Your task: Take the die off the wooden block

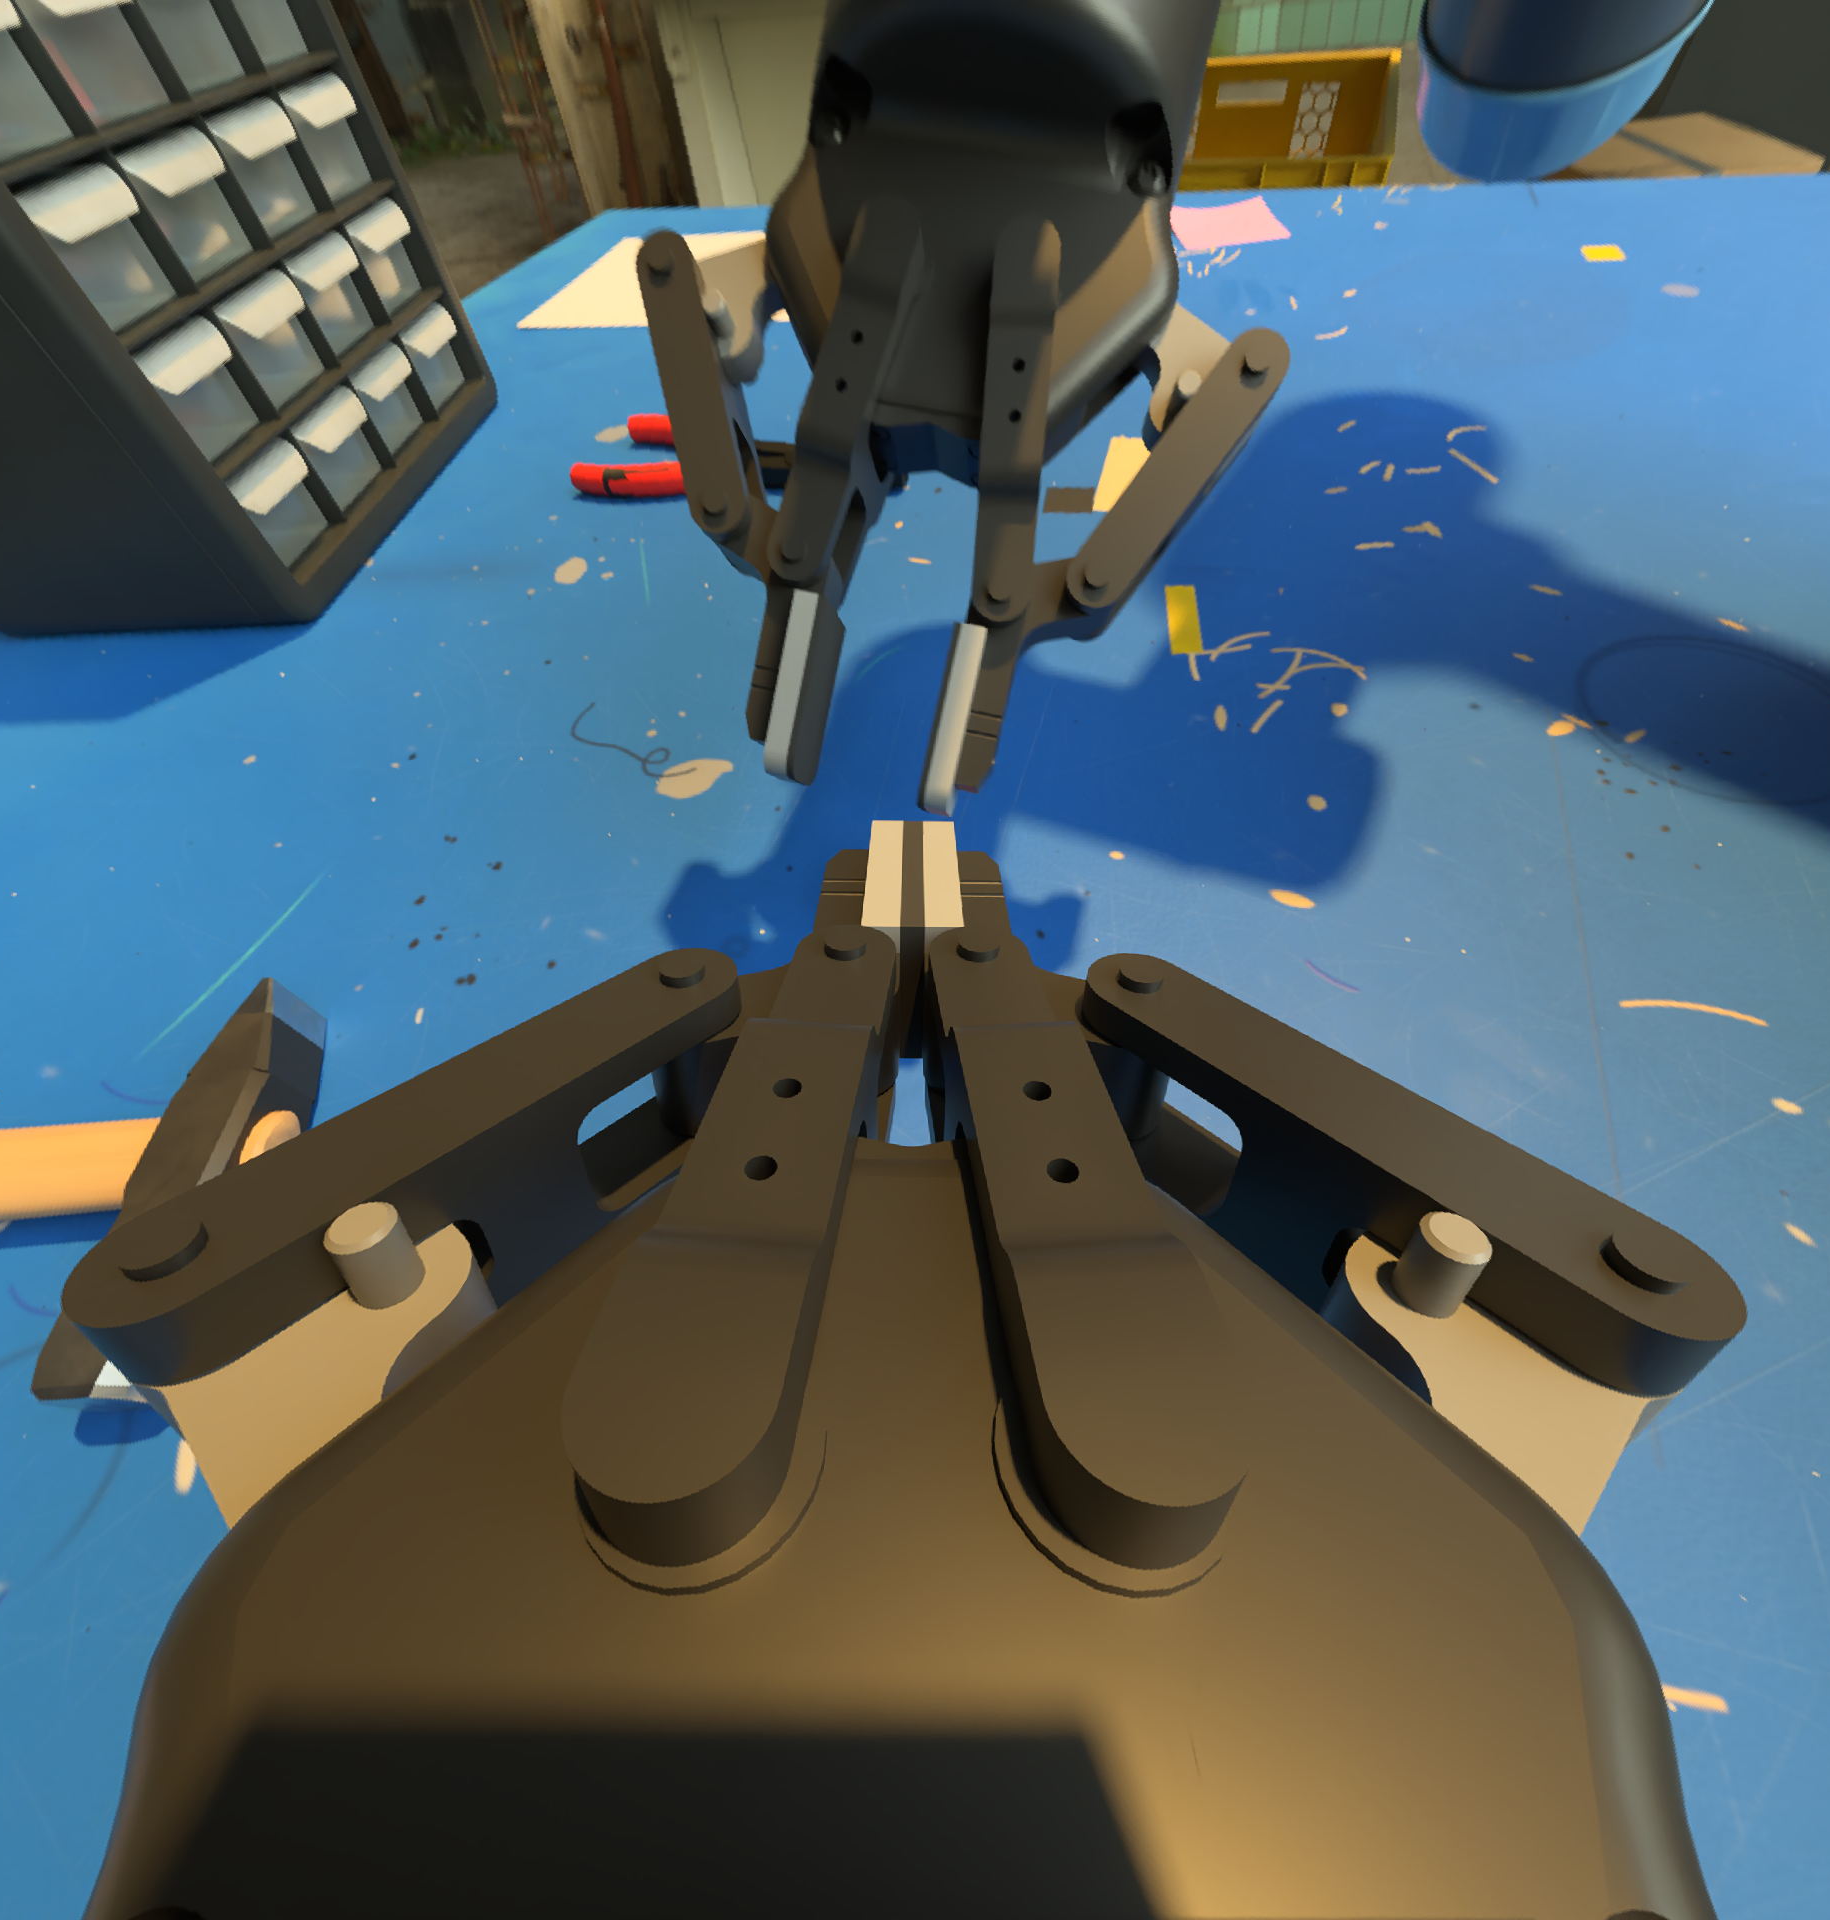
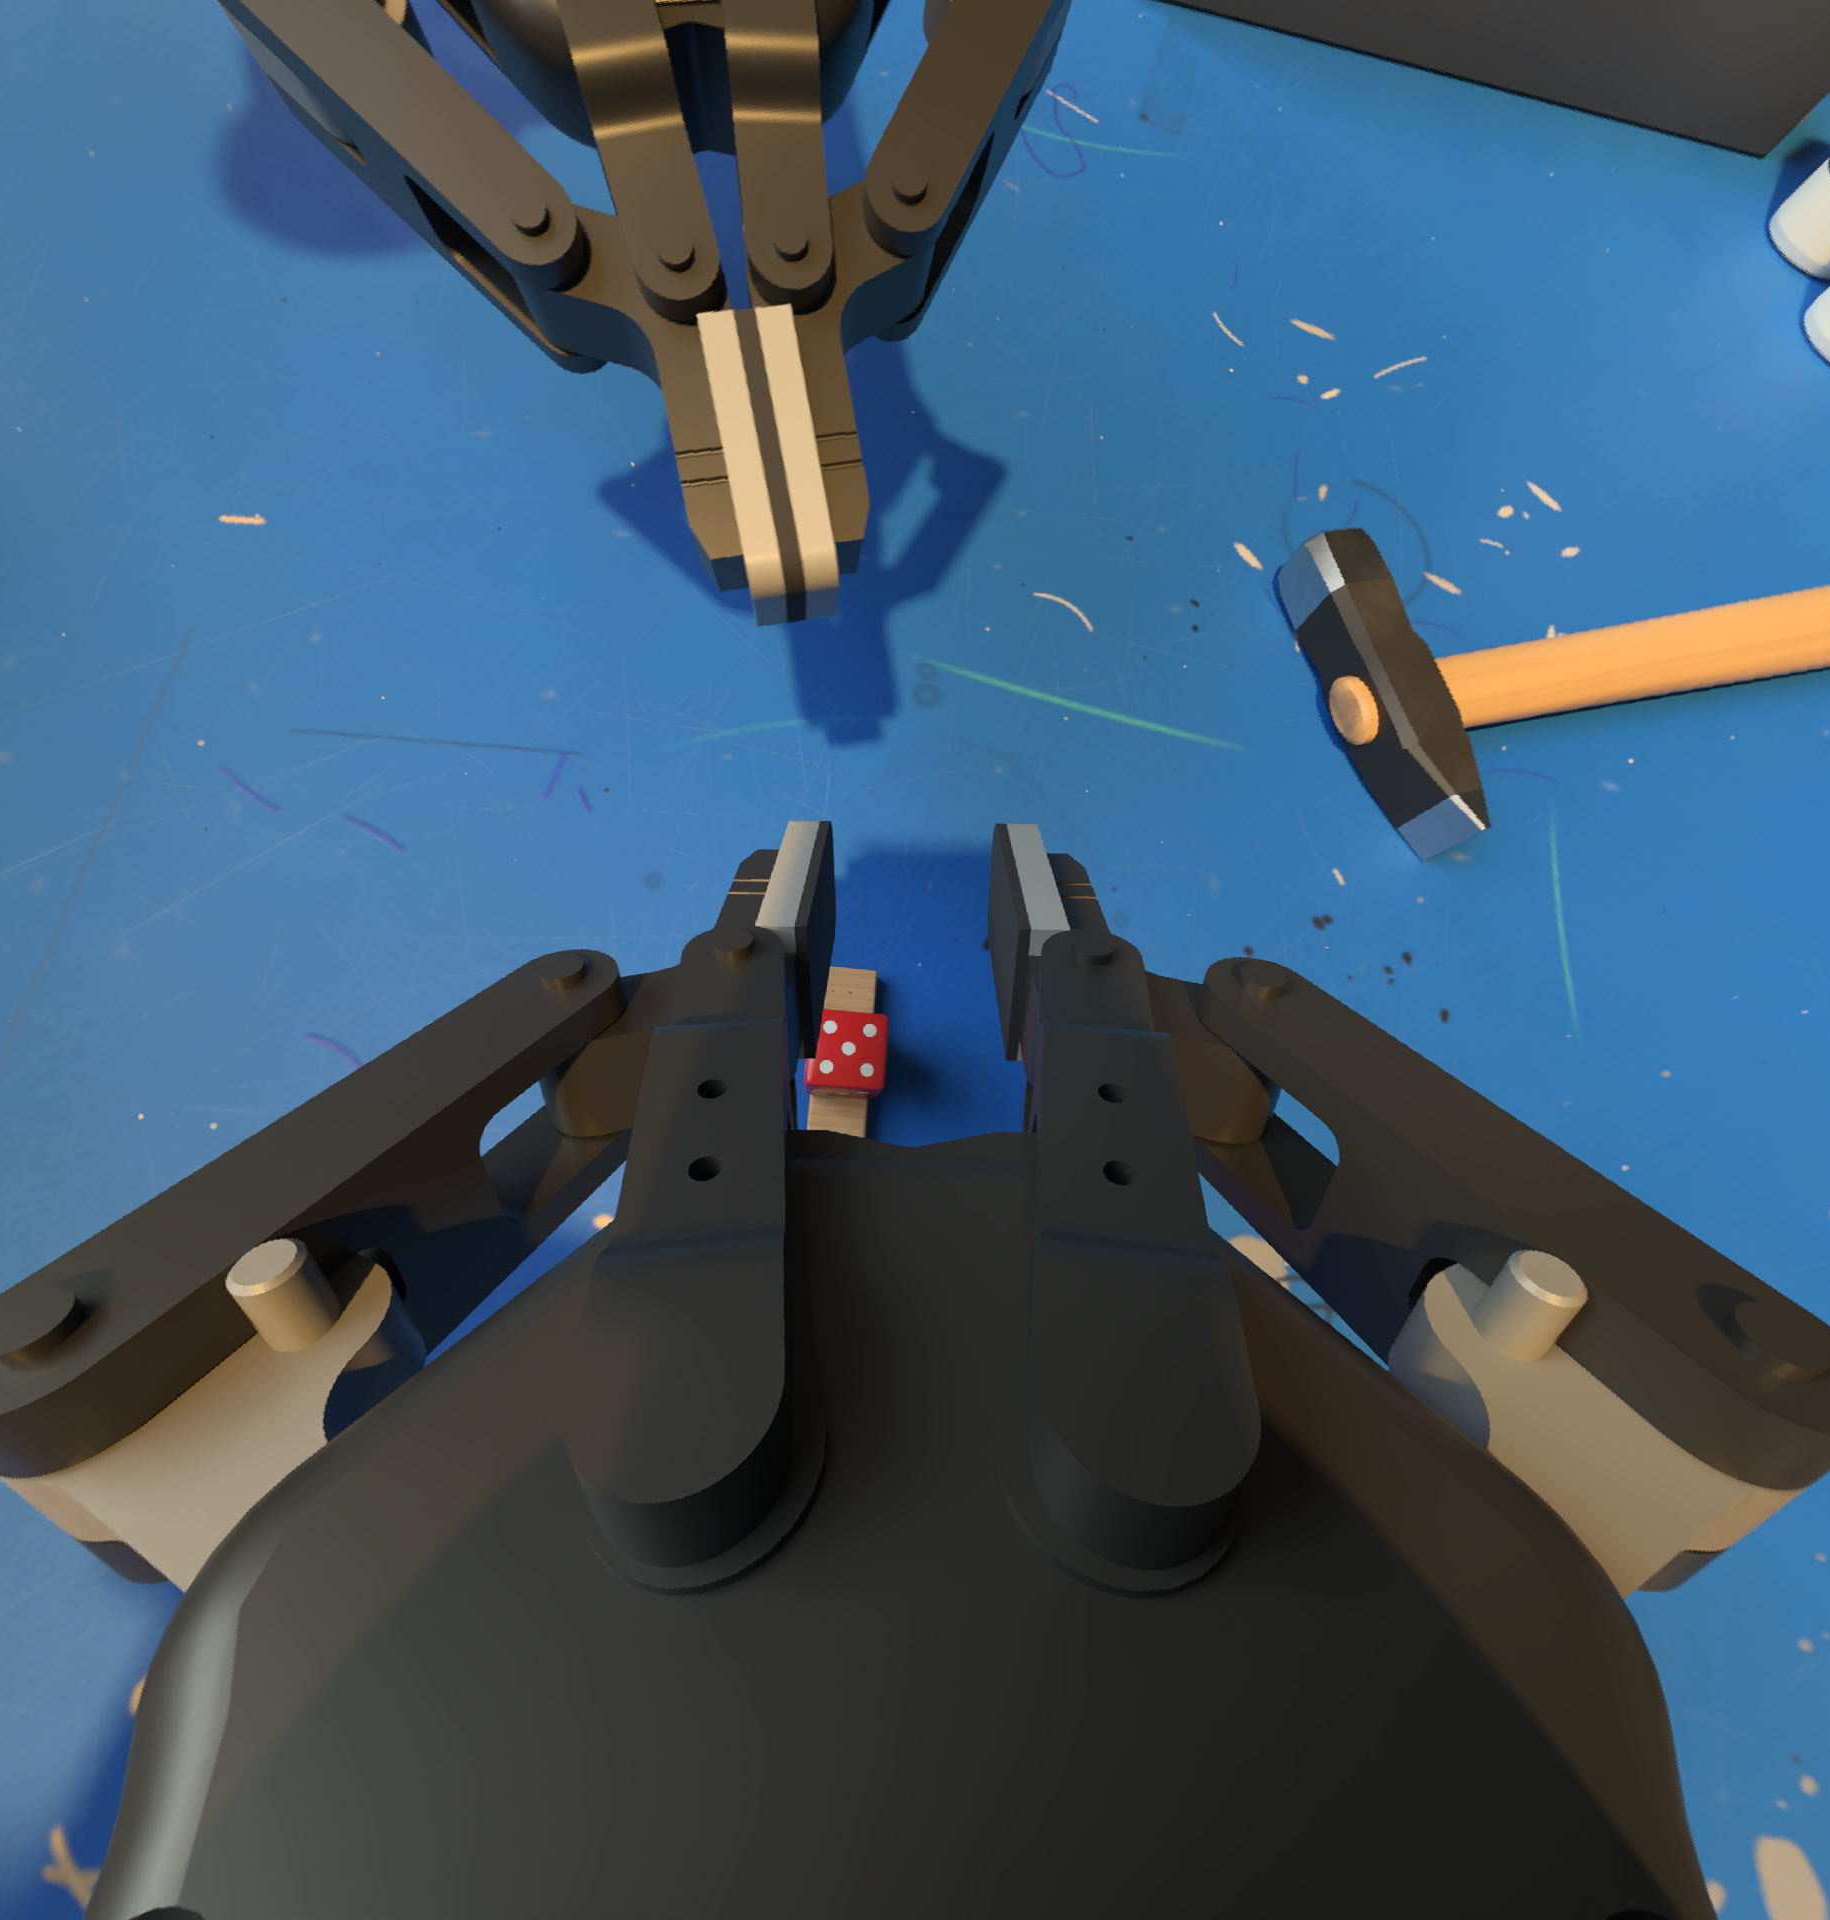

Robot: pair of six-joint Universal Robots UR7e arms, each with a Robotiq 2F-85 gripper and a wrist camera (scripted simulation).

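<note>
No brand or readable writing is showing on anything here. The red die (image 2: pixel 845 1055), a small cube with white pips, is sitting on the pale wooden block (image 2: pixel 843 1101), a narrow strip lying flat on the blue desk (image 2: pixel 371 675). Both are lying between the fingers of the right tool (image 2: pixel 911 883), close against its left finger, and that tool is standing released with a wide gap between its grey pads, touching neither. The left tool (image 1: pixel 913 873) is hanging clenched on nothing, its cream pads pressed together, facing the right tool above the desk. The desk's surface is looking scuffed, flecked with paint and scratches. A hammer (image 2: pixel 1410 686) with a dark steel head and a smooth wooden handle is lying well to one side; a dark drawer cabinet (image 1: pixel 194 312) and red-handled pliers (image 1: pixel 630 457) are standing farther off, leaving open desk around the block.
</note>
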